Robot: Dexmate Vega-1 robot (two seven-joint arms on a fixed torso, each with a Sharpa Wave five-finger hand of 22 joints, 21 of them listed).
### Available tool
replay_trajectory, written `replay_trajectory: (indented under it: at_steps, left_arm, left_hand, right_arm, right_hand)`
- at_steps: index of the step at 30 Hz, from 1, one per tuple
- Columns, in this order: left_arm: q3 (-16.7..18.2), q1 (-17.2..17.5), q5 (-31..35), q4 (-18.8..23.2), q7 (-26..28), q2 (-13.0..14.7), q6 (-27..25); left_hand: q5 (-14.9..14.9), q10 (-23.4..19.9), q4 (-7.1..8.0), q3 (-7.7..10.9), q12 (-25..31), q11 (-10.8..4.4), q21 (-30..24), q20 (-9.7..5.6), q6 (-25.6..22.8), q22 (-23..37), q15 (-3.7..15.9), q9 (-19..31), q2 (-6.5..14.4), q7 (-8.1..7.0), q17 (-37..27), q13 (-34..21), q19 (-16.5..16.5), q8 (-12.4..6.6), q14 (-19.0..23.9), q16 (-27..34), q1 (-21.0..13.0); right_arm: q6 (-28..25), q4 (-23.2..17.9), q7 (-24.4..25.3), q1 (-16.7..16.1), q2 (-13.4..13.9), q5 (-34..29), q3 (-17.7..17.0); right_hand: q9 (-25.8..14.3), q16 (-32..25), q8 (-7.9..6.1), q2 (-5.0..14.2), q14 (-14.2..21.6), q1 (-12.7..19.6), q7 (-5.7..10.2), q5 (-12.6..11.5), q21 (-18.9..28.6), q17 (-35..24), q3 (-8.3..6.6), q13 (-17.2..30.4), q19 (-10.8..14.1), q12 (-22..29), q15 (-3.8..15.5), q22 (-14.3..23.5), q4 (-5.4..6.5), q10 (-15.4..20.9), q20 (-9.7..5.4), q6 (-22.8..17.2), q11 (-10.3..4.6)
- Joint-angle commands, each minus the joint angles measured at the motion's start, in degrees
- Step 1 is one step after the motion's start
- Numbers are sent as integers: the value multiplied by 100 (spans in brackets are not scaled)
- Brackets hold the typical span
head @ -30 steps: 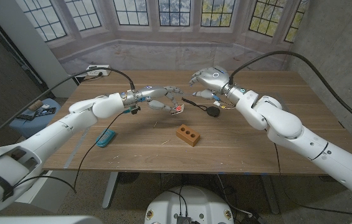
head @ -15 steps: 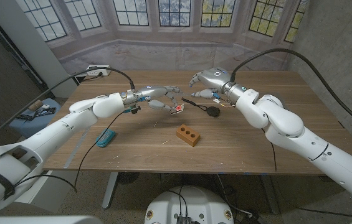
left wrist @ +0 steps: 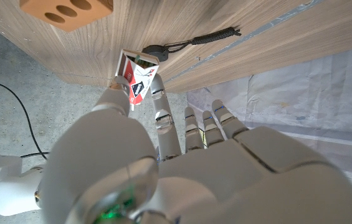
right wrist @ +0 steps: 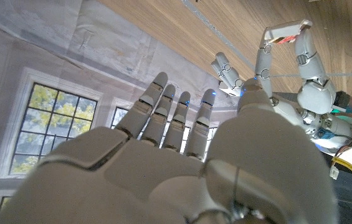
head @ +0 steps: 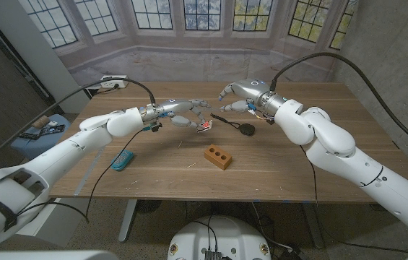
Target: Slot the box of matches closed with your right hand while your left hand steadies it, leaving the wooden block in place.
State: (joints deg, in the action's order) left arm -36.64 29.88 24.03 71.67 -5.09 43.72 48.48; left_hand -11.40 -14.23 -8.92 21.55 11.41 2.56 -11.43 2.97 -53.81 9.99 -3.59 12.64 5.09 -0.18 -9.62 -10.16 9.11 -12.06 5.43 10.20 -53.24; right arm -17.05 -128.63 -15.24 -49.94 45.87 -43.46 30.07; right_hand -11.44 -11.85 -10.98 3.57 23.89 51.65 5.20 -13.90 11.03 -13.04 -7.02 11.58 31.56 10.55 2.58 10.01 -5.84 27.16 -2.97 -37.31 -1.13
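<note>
A small red and white box of matches (head: pixel 206 127) hangs just above the table's middle, pinched by the fingertips of my left hand (head: pixel 182 111). In the left wrist view the box of matches (left wrist: pixel 137 77) sits partly open between the thumb and a finger of my left hand (left wrist: pixel 163 168). My right hand (head: pixel 240 93) hovers a short way to the right of the box, holding nothing, with its fingers apart; the right wrist view shows that hand (right wrist: pixel 176 155) and the box of matches (right wrist: pixel 286 31) beyond it. The wooden block (head: pixel 218 157) with holes lies nearer the front.
A black round object with a cord (head: pixel 245 129) lies on the table under my right hand. A blue object (head: pixel 123 160) lies at the front left. A white socket strip (head: pixel 111 84) sits at the table's far left corner.
My right hand has drifted slightly left toward the box and its forearm has swung up. The left hand, the box and the block have stayed still.
</note>
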Motion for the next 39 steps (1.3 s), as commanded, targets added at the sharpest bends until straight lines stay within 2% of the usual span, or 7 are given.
replay_trajectory:
  at_steps: [1,13,17,18,24,32,39]
  left_arm:
    - [-25,-57,15,-49,2,-8,23]
    - [-56,-127,45,-142,53,-64,77]
    - [-61,-133,57,-153,77,-76,87]
    - [-60,-133,60,-149,83,-75,86]
    - [-32,-97,69,-93,129,-52,42]
    - [0,-33,70,-15,189,-35,-8]
    - [21,11,95,49,242,-26,-60]
  left_hand:
    - [16,-24,-19,36,-20,41,-1,35,-25,23,-33,11,73,-31,-4,-16,-1,-28,15,-6,-48]
    - [17,-25,-19,37,-20,42,-2,36,-30,23,-35,11,72,-24,-4,-16,-2,-30,19,-5,-48]
    - [17,-24,-20,37,-20,36,0,34,-33,23,-44,11,71,-26,-4,-16,-5,-31,20,-4,-48]
    - [17,-24,-20,37,-20,35,0,35,-31,23,-51,11,71,-28,-4,-16,-7,-30,22,-4,-48]
    - [18,-20,-19,37,-21,42,0,38,-27,23,-56,11,70,-24,-4,-16,-7,-29,23,-4,-47]
    - [18,-25,-18,37,-19,41,1,45,-19,23,-54,11,70,-36,-4,-16,-11,-26,23,-4,-46]
    - [17,-26,-18,38,-19,44,1,47,-27,23,-58,11,70,-35,-4,-16,-12,-29,22,-4,-46]
  right_arm:
    - [-694,-345,-257,-21,-15,605,27]
    - [-1392,-669,-214,-53,50,758,248]
    - [-1553,-754,-97,-90,106,700,332]
    - [-1579,-775,-73,-107,114,735,324]
    - [-1651,-855,37,-142,193,791,406]
    - [-1702,-884,292,-225,186,876,504]
    - [-1708,-900,541,-337,165,870,603]
  right_hand:
    - [-11,18,19,22,-55,-75,-77,15,-10,0,7,11,-59,0,253,9,0,-57,18,11,44]
    - [-5,7,19,119,-153,-221,-265,76,-23,-2,39,7,-191,16,118,11,65,-157,117,95,215]
    - [-1,-20,4,278,-192,-537,-389,162,-3,-27,96,5,-228,40,91,15,252,-188,121,108,278]
    - [2,-25,4,383,-229,-766,-409,207,4,-41,135,3,-257,45,81,18,394,-213,116,130,280]
    - [32,7,44,604,-457,-1381,-442,263,-25,-76,225,-6,-515,25,-1,23,773,-399,62,322,344]
    - [64,65,61,688,-795,-1871,-455,244,-45,-101,251,-19,-822,-16,-144,24,1089,-716,105,484,440]
    - [87,88,90,725,-1071,-2140,-392,200,-49,-112,179,-35,-1064,-35,-217,22,1271,-1039,126,718,510]
